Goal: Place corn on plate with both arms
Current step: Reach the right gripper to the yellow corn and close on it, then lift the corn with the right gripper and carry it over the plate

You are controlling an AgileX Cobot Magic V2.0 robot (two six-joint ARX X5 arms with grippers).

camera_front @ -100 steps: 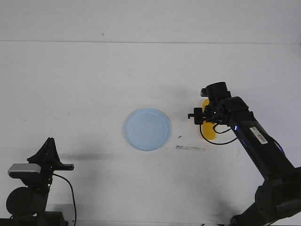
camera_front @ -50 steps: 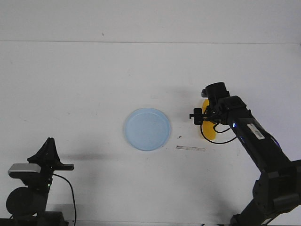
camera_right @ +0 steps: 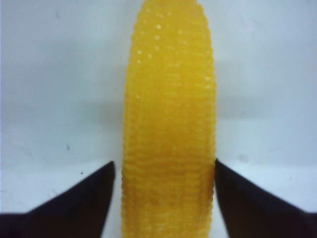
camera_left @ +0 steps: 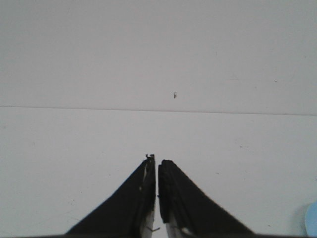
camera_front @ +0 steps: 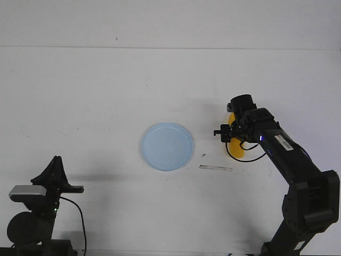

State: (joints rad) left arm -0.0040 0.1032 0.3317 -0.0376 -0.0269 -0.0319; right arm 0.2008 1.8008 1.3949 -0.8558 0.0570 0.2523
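Note:
The yellow corn lies on the white table, right of the pale blue plate. My right gripper is down over the corn and hides most of it in the front view. In the right wrist view the corn runs lengthwise between the two black fingers; the jaws are open and straddle it, with a thin gap on one side. My left gripper is shut and empty at the near left, far from both things. In the left wrist view its tips are together, and a sliver of the plate shows at the edge.
A thin pale strip and a small dark speck lie on the table between plate and corn. The table's far edge meets a white wall. Black cable loops beside the corn.
My right arm has shifted slightly left and settled lower over the corn. The left arm, the corn and the plate have not moved.

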